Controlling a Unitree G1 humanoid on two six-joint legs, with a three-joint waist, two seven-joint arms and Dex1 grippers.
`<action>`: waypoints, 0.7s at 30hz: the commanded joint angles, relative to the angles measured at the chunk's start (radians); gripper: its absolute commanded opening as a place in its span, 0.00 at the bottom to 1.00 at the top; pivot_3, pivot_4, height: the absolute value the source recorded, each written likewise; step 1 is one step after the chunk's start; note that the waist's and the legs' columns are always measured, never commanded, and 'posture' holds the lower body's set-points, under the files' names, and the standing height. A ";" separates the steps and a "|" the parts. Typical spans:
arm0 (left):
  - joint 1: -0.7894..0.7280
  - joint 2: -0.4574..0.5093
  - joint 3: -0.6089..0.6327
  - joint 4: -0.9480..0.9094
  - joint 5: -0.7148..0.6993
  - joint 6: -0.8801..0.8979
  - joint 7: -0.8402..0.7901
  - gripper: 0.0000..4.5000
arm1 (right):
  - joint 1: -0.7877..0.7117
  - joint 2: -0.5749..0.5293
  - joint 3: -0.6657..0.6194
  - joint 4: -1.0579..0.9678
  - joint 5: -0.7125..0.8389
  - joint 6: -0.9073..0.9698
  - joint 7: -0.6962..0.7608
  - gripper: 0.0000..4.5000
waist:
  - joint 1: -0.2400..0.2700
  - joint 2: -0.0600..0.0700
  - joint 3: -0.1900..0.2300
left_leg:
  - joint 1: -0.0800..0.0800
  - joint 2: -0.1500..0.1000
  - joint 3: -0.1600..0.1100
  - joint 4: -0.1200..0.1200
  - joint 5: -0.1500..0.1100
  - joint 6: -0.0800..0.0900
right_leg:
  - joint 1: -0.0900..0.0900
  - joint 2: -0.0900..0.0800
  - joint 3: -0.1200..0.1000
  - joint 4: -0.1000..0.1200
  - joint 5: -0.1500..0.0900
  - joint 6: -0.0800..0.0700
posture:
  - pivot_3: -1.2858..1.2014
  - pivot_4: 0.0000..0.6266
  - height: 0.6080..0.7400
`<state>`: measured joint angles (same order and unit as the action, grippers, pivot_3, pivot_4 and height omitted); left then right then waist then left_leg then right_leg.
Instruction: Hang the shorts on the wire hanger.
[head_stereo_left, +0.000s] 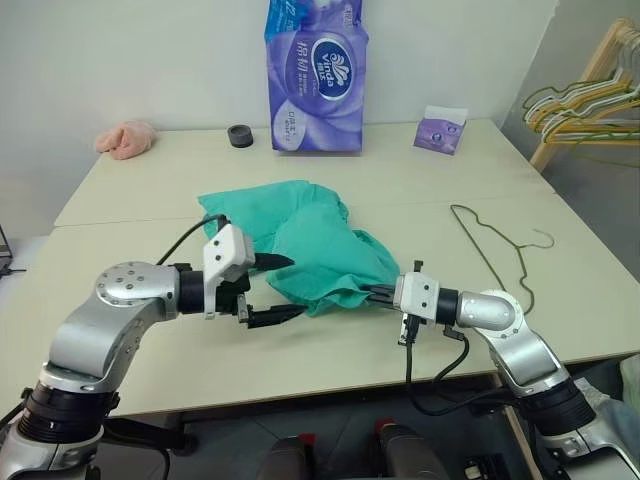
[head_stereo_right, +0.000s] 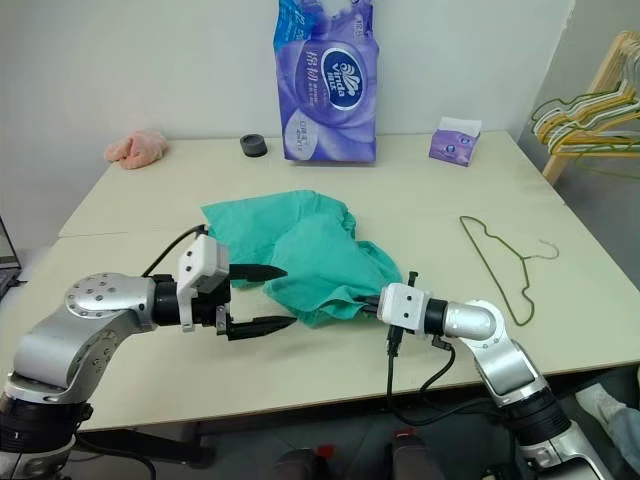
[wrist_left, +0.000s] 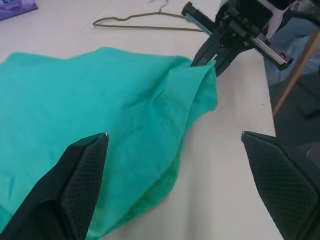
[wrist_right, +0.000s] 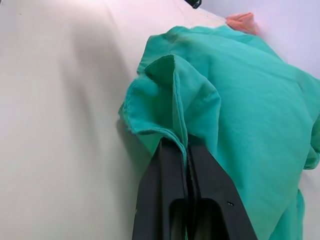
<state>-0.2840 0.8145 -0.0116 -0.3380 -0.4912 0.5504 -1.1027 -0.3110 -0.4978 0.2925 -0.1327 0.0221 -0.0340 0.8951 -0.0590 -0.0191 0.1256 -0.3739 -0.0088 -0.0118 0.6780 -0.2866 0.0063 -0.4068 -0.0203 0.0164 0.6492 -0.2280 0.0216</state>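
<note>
**Shorts pinched at the right, hanger farther right**

Our right pincer (head_stereo_right: 372, 305) is clamped on the crumpled teal-green cloth shorts (head_stereo_right: 310, 255) mid-desk. Our left pincer (head_stereo_right: 262, 297) stands spread at their nine o'clock. The thin olive wire hanger (head_stereo_right: 505, 265) lies flat at three o'clock, nearer our right arm.

The shorts (head_stereo_left: 310, 245) are soft, matt, creased cloth. The hanger (head_stereo_left: 495, 250) is thin dull wire. The table (head_stereo_left: 140, 190) looks smooth and matt. The left gripper's pads (wrist_left: 82, 182) show a fine rough mesh texture on black plastic.
</note>
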 joint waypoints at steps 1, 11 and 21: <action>-0.027 -0.022 -0.042 0.019 0.046 -0.077 -0.008 1.00 | -0.021 -0.009 -0.011 -0.042 0.011 0.003 0.008 0.00 | 0.000 0.000 0.000 | 0.000 0.000 0.000 0.000 0.000 0.000 | 0.000 0.000 0.000 0.000 0.000 0.000 | 0.46 0.14 1.00; -0.097 -0.167 -0.186 0.165 0.238 -0.326 0.036 1.00 | -0.014 -0.014 -0.015 -0.093 0.040 0.052 0.022 0.00 | -0.002 0.000 0.000 | 0.000 0.000 0.000 0.000 0.000 0.000 | 0.000 0.001 0.000 0.000 0.000 0.000 | 0.45 0.14 1.00; -0.133 -0.262 -0.256 0.280 0.378 -0.467 0.092 1.00 | -0.023 -0.002 -0.007 -0.112 0.061 0.083 0.025 0.00 | -0.010 0.000 0.000 | 0.000 0.000 -0.001 0.000 0.000 0.000 | 0.000 0.001 0.000 0.000 0.000 0.000 | 0.45 0.14 1.00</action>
<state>-0.4005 0.5523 -0.2667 -0.0541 -0.1266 0.1152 -1.0140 -0.3158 -0.5020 0.2948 -0.2020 0.0616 0.0518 0.9150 -0.0688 -0.0192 0.1255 -0.3742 -0.0086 -0.0124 0.6782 -0.2867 0.0064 -0.4068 -0.0196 0.0161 0.6494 -0.2279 0.0214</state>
